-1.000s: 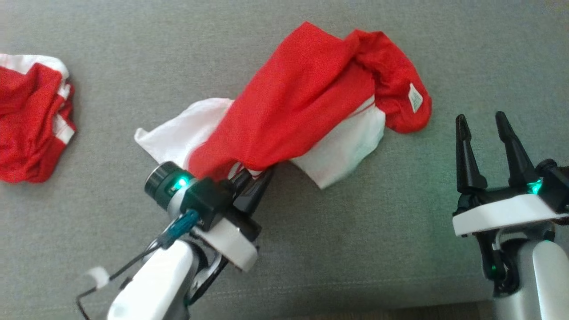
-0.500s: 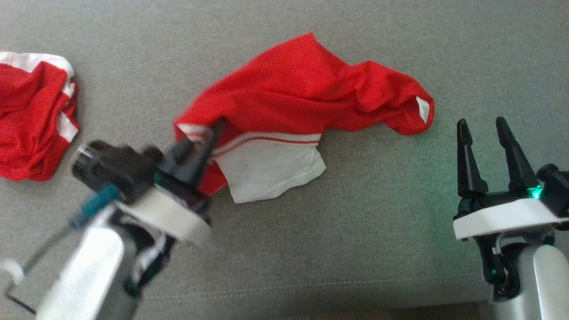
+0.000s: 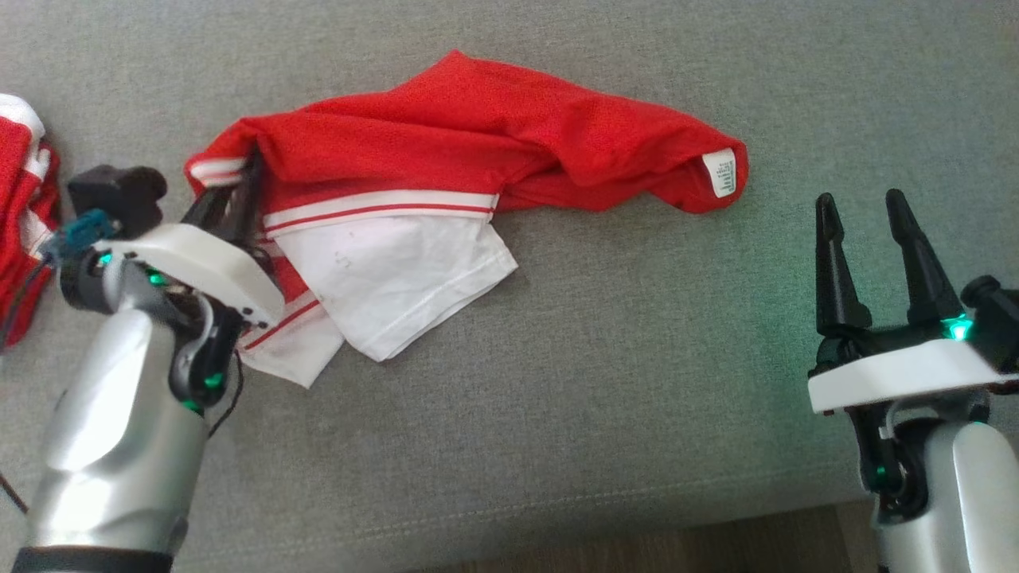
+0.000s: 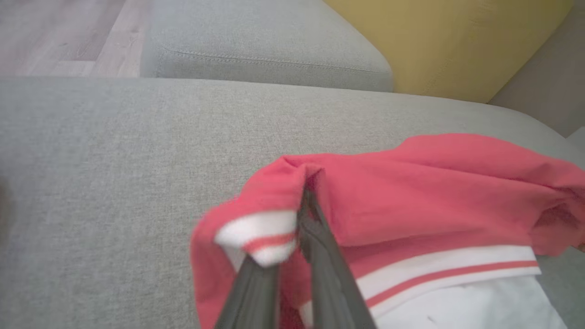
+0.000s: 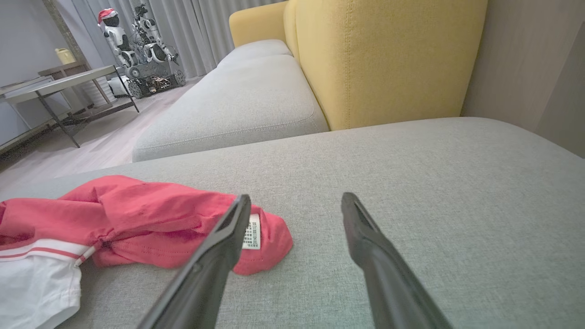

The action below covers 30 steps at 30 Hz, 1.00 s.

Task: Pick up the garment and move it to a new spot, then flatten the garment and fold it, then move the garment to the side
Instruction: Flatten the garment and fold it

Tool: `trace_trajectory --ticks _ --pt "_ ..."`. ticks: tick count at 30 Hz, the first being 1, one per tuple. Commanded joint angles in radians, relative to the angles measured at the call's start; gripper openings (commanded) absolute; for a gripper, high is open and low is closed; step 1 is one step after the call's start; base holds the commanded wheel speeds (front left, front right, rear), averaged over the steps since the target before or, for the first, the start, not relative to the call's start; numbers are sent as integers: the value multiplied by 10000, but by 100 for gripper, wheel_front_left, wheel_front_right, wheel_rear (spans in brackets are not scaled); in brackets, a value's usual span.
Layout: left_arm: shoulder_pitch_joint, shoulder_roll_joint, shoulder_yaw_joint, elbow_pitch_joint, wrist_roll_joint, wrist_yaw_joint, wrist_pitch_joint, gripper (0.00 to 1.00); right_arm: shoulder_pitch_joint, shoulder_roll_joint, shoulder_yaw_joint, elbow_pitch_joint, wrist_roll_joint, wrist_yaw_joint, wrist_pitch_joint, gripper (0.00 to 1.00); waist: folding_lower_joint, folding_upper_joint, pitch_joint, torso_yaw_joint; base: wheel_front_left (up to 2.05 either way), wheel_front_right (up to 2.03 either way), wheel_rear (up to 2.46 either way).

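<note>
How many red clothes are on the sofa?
2. The red-and-white garment lies spread in the middle, one end in the left gripper. The other garment is bunched at the head view's left edge, partly cut off.

We log the garment (image 3: 478, 135): thin matt cloth, red part fine mesh, white panels smoother. Its label (image 3: 723, 172): small white tag, material unclear. The seat cushion (image 3: 605, 382): grey woven fabric, matt, slightly rough. On the right gripper (image 3: 860, 200): 2 matt black plastic fingers (image 3: 836, 278), glossy white shell. Lower left, the left forearm (image 3: 119, 446): smooth silvery casing. Upper right, right wrist view, the backrest (image 5: 388, 59): yellow woven upholstery.
</note>
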Motion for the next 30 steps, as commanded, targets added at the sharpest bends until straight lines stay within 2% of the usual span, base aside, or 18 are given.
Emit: trace_trajectory --ticks 1,4,6,12,19,24,30 --pt "-373 250 299 -153 26 -61 -187 100 -170 -20 205 -288 64 75 -102 100 0 0 -17 23 0 0 0" --pt "-294 183 198 196 181 -41 -705 100 -183 -20 165 -244 -11 75 -103 100 0 0 -107 96 0 0 0" --pt "-73 137 191 236 318 131 -1143 100 -163 -20 134 -235 -88 75 -94 100 0 0 -233 170 0 0 0" --pt "1051 -57 480 -702 677 1027 -2011 100 -81 -63 25 -335 -365 75 -28 100 0 0 -693 455 0 0 0" --pt "2684 -94 1001 -2898 1282 2010 -2170 100 68 -136 112 -427 -557 75 208 100 0 0 -1235 706 0 0 0" --pt "3827 -121 945 -4054 1546 2361 -2171 100 330 -138 206 -423 -564 75 343 100 0 0 -1552 781 0 0 0" --pt "4542 -151 722 -4594 1648 2601 -1924 100 515 -131 271 -443 -558 75 425 100 0 0 -1694 796 0 0 0"
